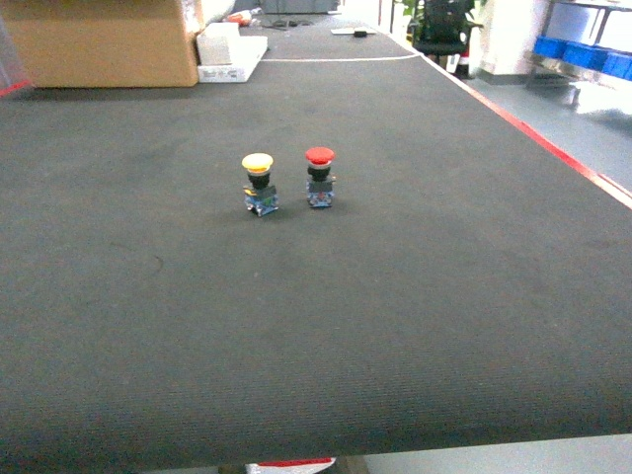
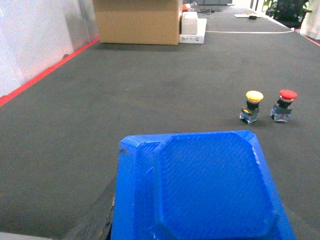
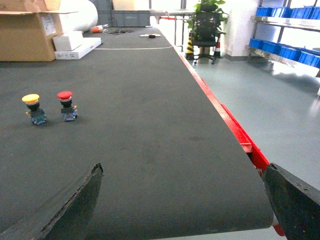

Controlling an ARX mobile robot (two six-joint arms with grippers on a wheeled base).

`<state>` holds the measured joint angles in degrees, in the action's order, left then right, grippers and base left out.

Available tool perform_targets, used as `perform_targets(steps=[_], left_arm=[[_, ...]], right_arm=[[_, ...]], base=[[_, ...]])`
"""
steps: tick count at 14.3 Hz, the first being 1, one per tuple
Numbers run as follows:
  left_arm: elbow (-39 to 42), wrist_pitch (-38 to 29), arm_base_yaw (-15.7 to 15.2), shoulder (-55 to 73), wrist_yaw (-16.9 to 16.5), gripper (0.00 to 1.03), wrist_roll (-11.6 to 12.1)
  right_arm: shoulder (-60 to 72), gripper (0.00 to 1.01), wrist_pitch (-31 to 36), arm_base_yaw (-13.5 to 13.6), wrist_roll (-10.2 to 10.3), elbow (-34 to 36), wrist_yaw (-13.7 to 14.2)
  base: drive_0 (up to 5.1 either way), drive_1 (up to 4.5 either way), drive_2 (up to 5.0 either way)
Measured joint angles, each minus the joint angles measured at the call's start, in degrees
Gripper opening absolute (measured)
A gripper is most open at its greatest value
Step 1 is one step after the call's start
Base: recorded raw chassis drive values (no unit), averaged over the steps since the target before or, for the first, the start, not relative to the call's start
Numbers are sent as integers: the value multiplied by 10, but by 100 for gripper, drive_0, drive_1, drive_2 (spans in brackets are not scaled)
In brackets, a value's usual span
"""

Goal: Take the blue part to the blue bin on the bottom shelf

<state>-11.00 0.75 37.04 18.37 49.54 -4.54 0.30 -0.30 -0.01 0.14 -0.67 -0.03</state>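
Ribbed dark tabletop [image 1: 395,326]. Left hand [image 2: 200,200] gripping textured, bevelled blue part [image 2: 210,185]. Right hand [image 3: 182,200] spread wide. Mushroom-capped yellow button [image 1: 259,183] beside red button [image 1: 320,176], apart.

Dark grey ribbed mat [image 1: 395,316] with red edge stripe [image 3: 235,131]; yellow-capped push-button [image 1: 259,183]; red-capped push-button [image 1: 319,176]; both blue-based; blue textured plastic part [image 2: 200,190]; tan cardboard box [image 1: 109,41].

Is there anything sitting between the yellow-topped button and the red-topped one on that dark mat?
Nothing. In the head view only bare dark mat shows between the yellow-topped button and the red-topped button; they stand apart, side by side.
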Motion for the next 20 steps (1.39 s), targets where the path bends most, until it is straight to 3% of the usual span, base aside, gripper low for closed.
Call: perform_targets(steps=[20], left_arm=[[0, 0, 0, 0, 0, 44, 0]], right_arm=[[0, 98, 0, 0, 0, 0, 0]], base=[[-156, -156, -156]])
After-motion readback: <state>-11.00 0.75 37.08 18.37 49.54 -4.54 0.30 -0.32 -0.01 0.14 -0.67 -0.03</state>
